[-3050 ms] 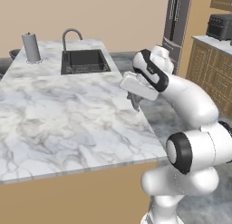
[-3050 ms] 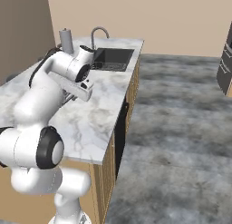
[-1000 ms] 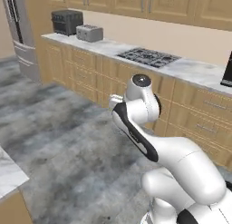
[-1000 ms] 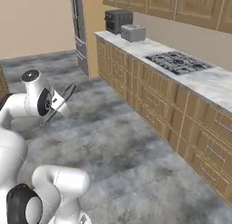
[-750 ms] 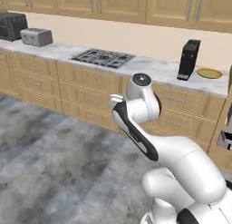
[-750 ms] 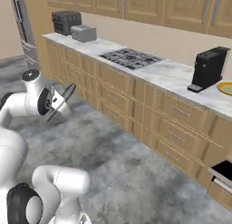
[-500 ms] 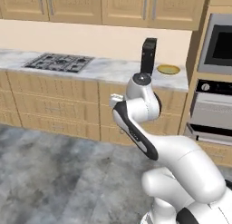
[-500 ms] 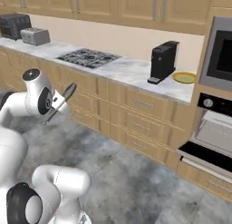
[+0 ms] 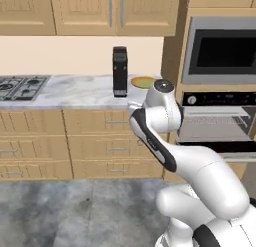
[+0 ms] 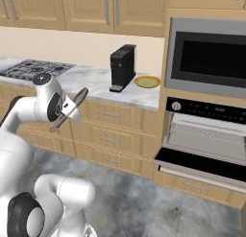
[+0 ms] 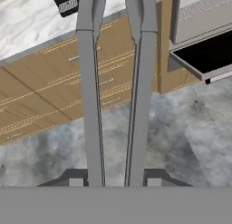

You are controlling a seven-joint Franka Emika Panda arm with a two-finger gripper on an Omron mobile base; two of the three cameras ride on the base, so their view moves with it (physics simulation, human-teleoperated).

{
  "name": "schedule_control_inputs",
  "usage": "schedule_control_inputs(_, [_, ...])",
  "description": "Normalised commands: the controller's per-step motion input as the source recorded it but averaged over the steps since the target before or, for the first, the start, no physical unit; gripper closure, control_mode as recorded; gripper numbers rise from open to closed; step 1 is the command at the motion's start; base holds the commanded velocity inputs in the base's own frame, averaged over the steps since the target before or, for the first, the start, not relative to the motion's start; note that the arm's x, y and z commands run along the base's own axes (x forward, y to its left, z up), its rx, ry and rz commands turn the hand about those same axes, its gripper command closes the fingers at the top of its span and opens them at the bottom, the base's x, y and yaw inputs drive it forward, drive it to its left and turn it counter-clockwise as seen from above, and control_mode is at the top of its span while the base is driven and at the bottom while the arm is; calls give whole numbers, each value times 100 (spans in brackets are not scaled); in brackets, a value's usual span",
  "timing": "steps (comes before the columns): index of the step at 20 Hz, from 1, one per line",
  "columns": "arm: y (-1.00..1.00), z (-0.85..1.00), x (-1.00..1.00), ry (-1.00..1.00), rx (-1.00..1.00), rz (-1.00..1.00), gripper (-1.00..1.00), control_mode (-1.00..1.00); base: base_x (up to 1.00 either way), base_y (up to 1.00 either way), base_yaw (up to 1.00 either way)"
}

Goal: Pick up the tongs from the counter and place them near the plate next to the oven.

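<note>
- Between my pincer's tips [image 11: 115, 178], low in the hand view, I have the tongs [image 11: 113, 96] clamped: their two grey arms run up and away from the fingers, so the jaws are closed on them.
- From the right base view, the tongs [image 10: 70, 109] stick out slantwise beside the wrist, held in the air in front of the lower cabinets [image 10: 103, 130], well short of the counter [image 10: 91, 87].
- Further out, the plate [image 10: 147, 81] sits on the counter's right end, between the black coffee machine [image 10: 122, 67] and the oven [image 10: 209, 56]; the door of the oven [image 10: 204, 165] hangs open.
- My judgement: pickup is done and I am in the carry. Next I need to reach up and forward over the counter edge, then lower the tongs beside the plate, clear of the coffee machine.
- Compared with half a second ago, the whole scene has slid left in both base views, so my base has turned; plate and oven now lie more squarely ahead, while the arm's pose and grip look unchanged.
</note>
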Motion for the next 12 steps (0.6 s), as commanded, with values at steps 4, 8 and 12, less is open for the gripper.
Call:
schedule_control_inputs(4, [0,0,0,0,0,0,100,100,85,25,-10])
schedule_control_inputs(8, [0,0,0,0,0,0,100,100,93,8,-2])
schedule_control_inputs(12, [0,0,0,0,0,0,100,100,97,0,-5])
